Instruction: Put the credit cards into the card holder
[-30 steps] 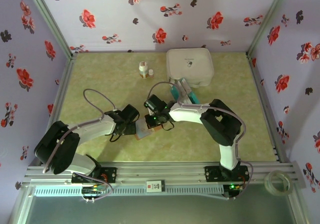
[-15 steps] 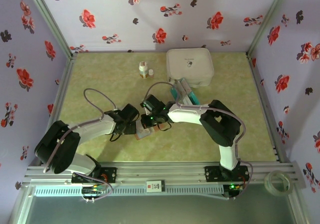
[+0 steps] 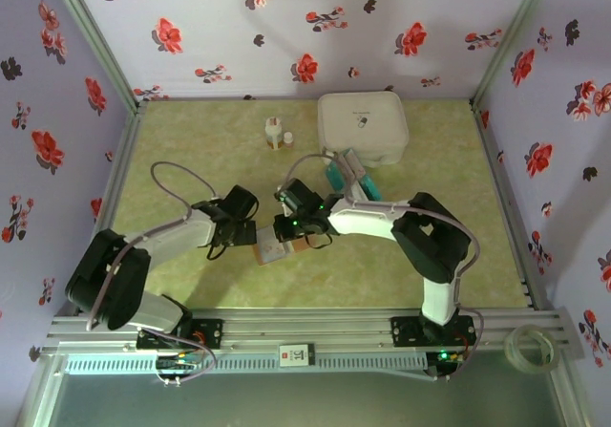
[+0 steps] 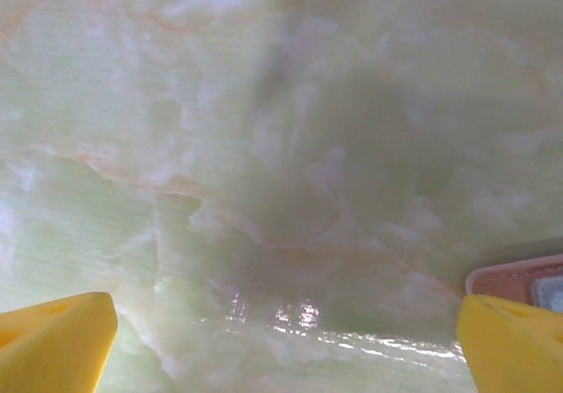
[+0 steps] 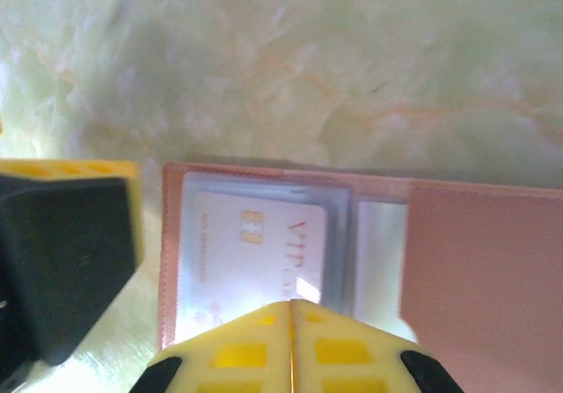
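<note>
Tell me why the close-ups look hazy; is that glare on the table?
Left wrist view: the table is blurred, with a white glare streak low down, between the pincers. Right wrist view: sharper; the card in the holder shows print, with glare on its sleeve. Top view: even light.
</note>
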